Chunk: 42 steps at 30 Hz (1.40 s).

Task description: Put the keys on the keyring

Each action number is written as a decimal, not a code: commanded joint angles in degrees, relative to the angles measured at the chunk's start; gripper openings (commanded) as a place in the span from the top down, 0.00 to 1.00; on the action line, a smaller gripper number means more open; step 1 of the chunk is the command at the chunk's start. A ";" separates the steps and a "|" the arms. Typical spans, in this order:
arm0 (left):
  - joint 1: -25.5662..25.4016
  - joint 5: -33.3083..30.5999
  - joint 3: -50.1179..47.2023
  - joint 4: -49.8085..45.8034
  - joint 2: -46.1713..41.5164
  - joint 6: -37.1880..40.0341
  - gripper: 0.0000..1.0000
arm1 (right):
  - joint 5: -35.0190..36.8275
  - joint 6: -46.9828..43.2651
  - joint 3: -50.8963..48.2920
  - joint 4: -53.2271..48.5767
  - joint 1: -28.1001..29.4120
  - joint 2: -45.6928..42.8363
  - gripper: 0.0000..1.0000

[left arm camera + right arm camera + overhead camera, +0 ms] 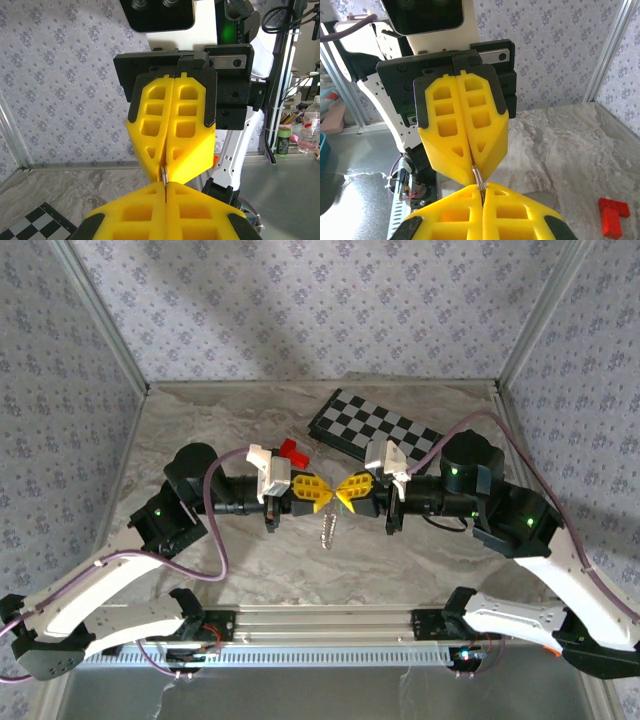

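Observation:
My left gripper and right gripper meet tip to tip above the middle of the table. Both are shut on the keyring, a thin silvery loop whose toothed, chain-like length hangs below the fingertips. In the left wrist view the ring's metal edge sits pinched between my left gripper and the right gripper's tips facing it. The right wrist view has the same edge held by the right gripper. The green key is hidden.
A red block lies just behind the left gripper, and it lies at the lower right in the right wrist view. A black-and-grey chessboard lies at the back of the marbled table. Patterned walls close in three sides.

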 commanded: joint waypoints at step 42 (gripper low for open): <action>-0.47 -6.50 7.82 -20.58 3.70 10.91 1.00 | 5.10 -11.02 16.62 -24.23 3.12 12.78 1.00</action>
